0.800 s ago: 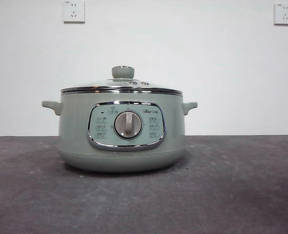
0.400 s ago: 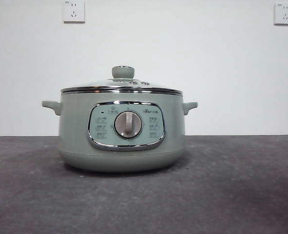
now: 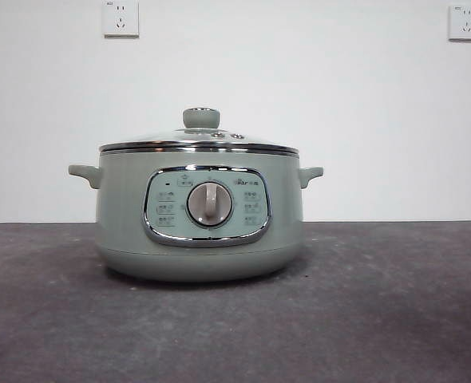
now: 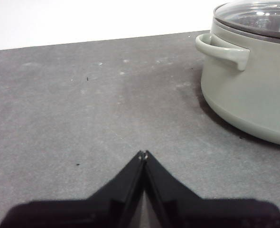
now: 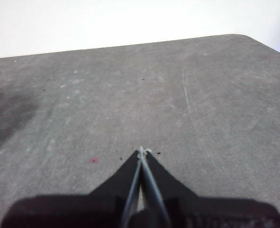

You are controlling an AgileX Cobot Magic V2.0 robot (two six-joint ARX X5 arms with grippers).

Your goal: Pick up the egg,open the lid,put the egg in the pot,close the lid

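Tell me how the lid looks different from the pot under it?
The lid is see-through glass with a shiny steel rim; the pot is solid sage green. The lid is flat and thin; the pot is deep and squat. The lid has one knob on top; the pot has two side handles. Both are round and equally wide.

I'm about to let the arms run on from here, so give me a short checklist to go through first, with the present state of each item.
1. Lid seated on the pot: ok, it sits level on the rim, knob up.
2. Egg located: not ok, it shows in none of the three views; whether it is inside the pot cannot be told.
3. Left end effector free: ok, jaws shut on nothing, over bare table beside the pot's handle.
4. Right end effector free: ok, jaws shut on nothing, over bare table.
5. Space above the lid's knob: ok, no arm shows there in the front view.
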